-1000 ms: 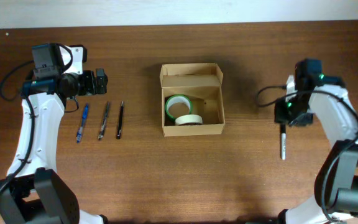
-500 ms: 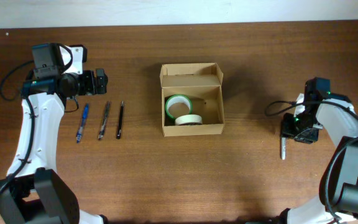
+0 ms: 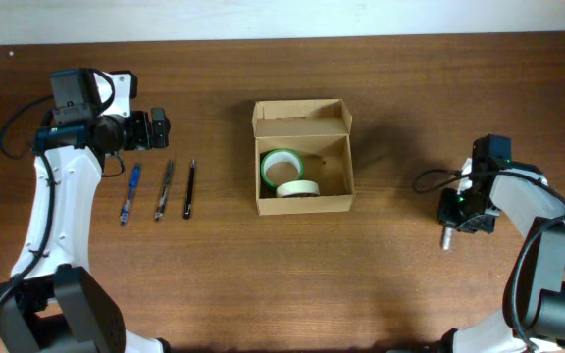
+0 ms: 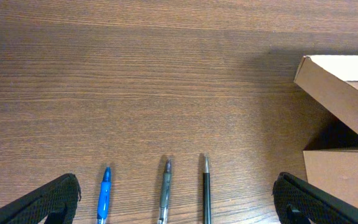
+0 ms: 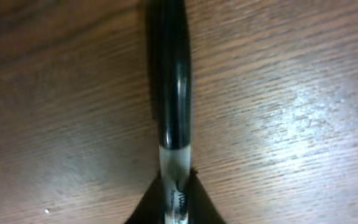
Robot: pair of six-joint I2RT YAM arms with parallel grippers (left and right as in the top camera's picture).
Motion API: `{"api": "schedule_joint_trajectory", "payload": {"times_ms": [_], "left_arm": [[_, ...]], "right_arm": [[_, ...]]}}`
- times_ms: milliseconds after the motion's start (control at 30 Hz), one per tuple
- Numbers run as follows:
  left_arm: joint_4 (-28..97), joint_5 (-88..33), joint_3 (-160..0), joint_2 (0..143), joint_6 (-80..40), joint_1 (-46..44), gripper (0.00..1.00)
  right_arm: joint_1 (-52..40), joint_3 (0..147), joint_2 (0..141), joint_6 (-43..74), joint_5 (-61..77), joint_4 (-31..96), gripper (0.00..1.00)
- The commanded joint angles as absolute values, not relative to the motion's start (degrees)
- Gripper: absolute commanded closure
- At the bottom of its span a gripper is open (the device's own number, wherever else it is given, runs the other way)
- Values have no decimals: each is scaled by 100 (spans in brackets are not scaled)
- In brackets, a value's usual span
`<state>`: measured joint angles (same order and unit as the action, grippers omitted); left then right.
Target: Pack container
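Observation:
The tan cardboard container (image 3: 337, 186) stands open at the table's middle, flap lid folded back; its corner shows in the left wrist view (image 4: 344, 93). Inside lie a green tape roll (image 3: 280, 164) and a white tape roll (image 3: 298, 188). My right gripper (image 3: 456, 212) is low on the table right of the box, shut on a black-and-grey marker (image 5: 171, 93), whose tip (image 3: 446, 238) pokes out below it. My left gripper (image 3: 160, 128) is open and empty above three pens: blue (image 3: 129, 191), grey (image 3: 165, 188) and black (image 3: 189, 188).
The three pens lie side by side between my left fingers in the left wrist view: blue (image 4: 104, 196), grey (image 4: 165, 193), black (image 4: 206, 193). A cable (image 3: 430, 178) loops beside my right arm. The pale far table edge (image 3: 282, 20) runs along the top.
My right gripper has moved toward the front of the table and come down over the marker, closing on it. The left arm, pens and box have not moved.

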<state>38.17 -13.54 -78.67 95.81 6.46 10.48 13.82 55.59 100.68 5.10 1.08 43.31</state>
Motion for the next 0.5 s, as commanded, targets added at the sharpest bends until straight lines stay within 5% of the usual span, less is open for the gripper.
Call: {"api": "schedule_joint_trajectory", "payload": {"times_ms": [0,467], "left_arm": [[3820,-1417,-7988,9616,740,1066,1],[3820,-1415,-7988,9616,740,1066,1]], "right_arm": [[1352,5406,10162,628,237,4250,96],[939,8086,9378,318,1015,5935,96]]}}
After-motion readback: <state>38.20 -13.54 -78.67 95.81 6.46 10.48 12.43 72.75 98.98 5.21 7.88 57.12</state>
